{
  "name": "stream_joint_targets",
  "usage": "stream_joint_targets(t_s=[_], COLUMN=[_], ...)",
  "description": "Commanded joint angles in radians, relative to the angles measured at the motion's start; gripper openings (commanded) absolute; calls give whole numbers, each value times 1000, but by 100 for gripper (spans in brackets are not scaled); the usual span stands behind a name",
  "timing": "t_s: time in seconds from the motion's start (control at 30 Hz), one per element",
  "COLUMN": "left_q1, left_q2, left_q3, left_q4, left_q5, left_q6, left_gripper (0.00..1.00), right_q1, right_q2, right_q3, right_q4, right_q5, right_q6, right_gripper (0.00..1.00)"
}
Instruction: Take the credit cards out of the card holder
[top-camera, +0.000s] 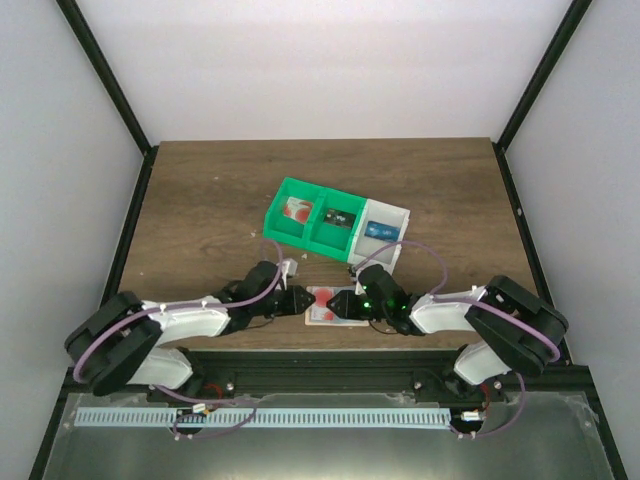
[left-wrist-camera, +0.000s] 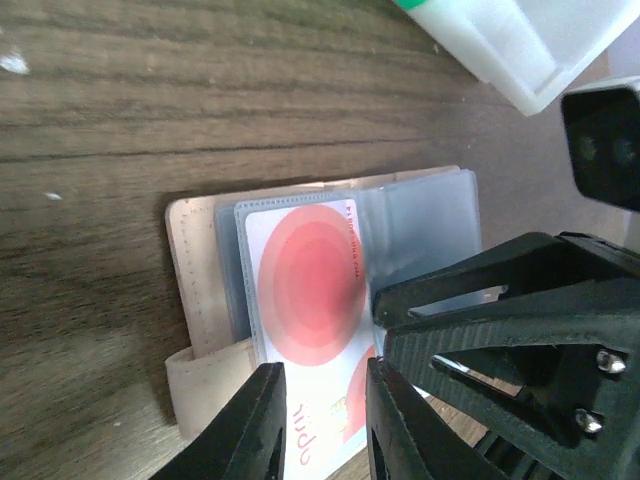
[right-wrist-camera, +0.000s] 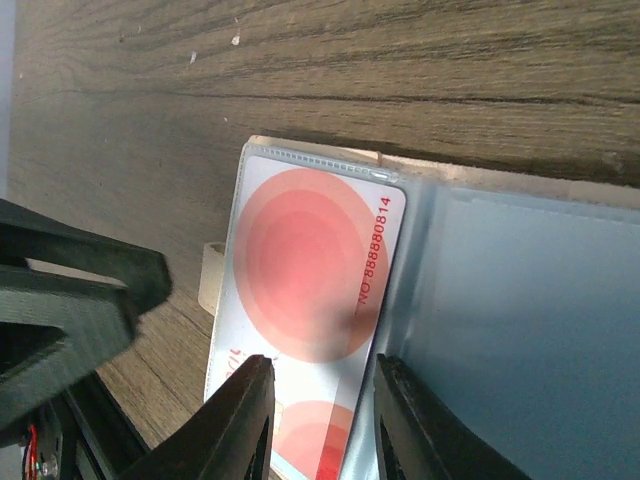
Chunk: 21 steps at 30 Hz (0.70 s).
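The card holder (top-camera: 322, 305) lies open on the table's near edge, with pale blue panels (right-wrist-camera: 530, 320) and a tan edge (left-wrist-camera: 195, 300). A white credit card with red circles (left-wrist-camera: 305, 280) sits in its left clear sleeve and also shows in the right wrist view (right-wrist-camera: 310, 270). Its near end lies within the holder. My left gripper (left-wrist-camera: 322, 425) is open, its fingers straddling the card's near end. My right gripper (right-wrist-camera: 322, 420) is open, low over the same card. The two grippers face each other across the holder, left (top-camera: 300, 300) and right (top-camera: 350, 303).
Behind the holder stand two green bins (top-camera: 288, 235) (top-camera: 326, 243) and a white bin (top-camera: 398, 215). Each has a card in it: red-white, dark and blue. The white bin's corner (left-wrist-camera: 520, 60) is close behind the holder. The table's front edge is just below.
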Motion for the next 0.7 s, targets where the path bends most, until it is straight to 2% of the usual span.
stream_joint_targets(t_s=[0.0, 0.2, 0.43, 0.67], left_q1=[-4, -6, -8, -9], left_q2=[88, 165, 170, 169], left_q3=[-26, -39, -51, -58], left_q4=[155, 177, 147, 153], left_q5=[89, 79, 46, 45], left_q6=[-18, -11, -6, -12], left_gripper=[23, 10, 8, 9], right_q1=[8, 8, 7, 7], right_q2=[1, 7, 18, 12], right_q3=[-12, -14, -10, -39], right_q4=[23, 34, 44, 144], right_q5=[14, 13, 13, -34], right_q6=[9, 15, 31, 52], right_gripper=[30, 30, 30, 16])
